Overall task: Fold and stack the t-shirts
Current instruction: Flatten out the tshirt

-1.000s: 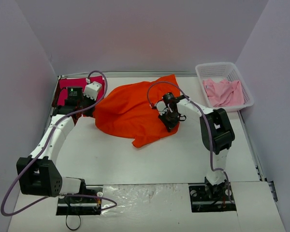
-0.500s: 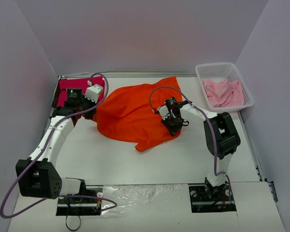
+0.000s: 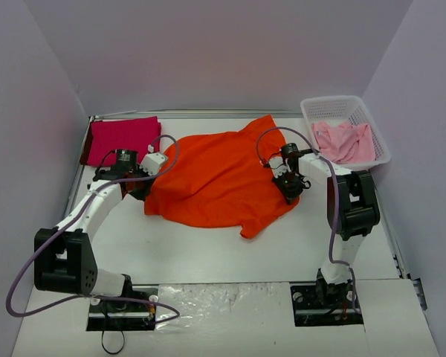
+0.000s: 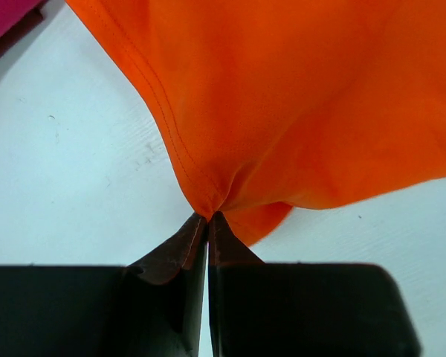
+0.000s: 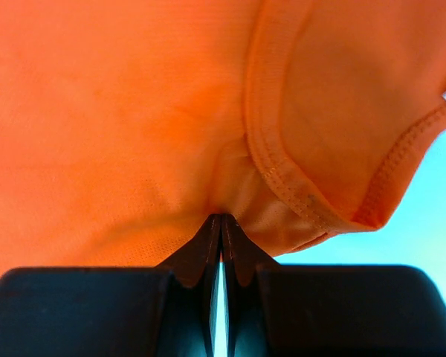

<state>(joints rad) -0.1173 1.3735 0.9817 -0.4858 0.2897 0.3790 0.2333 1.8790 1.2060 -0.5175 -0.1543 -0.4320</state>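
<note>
1. We see a white bench (image 3: 208,245) closed in by plain pale walls (image 3: 208,52) on its left, far and right sides. A glossy strip (image 3: 223,297) runs along the near edge between the arm bases.
2. The orange t-shirt (image 3: 215,178) lies rumpled across the far middle of the bench.
3. The magenta-red t-shirt (image 3: 119,137) lies flat in the far left corner. The pale pink t-shirt (image 3: 343,141) is bunched inside the white lattice basket (image 3: 312,111) at far right.
4. The left hand (image 4: 207,218) is clenched on the orange t-shirt's stitched left edge. The right hand (image 5: 221,219) is clenched on a pinch of its right side, just beside a ribbed band.
5. From above, both hands' fingertips are hidden by the wrists. Each wrist view crops the orange t-shirt, and pink cloth hides the basket's floor.
</note>
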